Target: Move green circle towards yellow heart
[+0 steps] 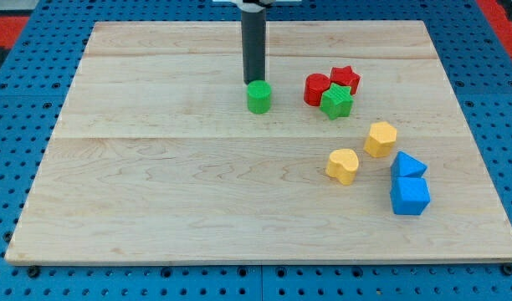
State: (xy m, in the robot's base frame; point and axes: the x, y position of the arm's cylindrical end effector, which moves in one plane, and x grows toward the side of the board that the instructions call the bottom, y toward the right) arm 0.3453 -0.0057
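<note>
The green circle (258, 97) is a small green cylinder in the upper middle of the wooden board (156, 184). My tip (253, 82) is the lower end of the dark rod and touches the circle's top-left edge, just above it in the view. The yellow heart (343, 165) lies to the lower right of the circle, well apart from it.
A red circle (316, 89), a red star (345, 79) and a green star (336, 101) cluster right of the green circle. A yellow hexagon (380, 138) sits up-right of the heart. A blue triangle (407, 164) and a blue cube (410, 196) lie at the right.
</note>
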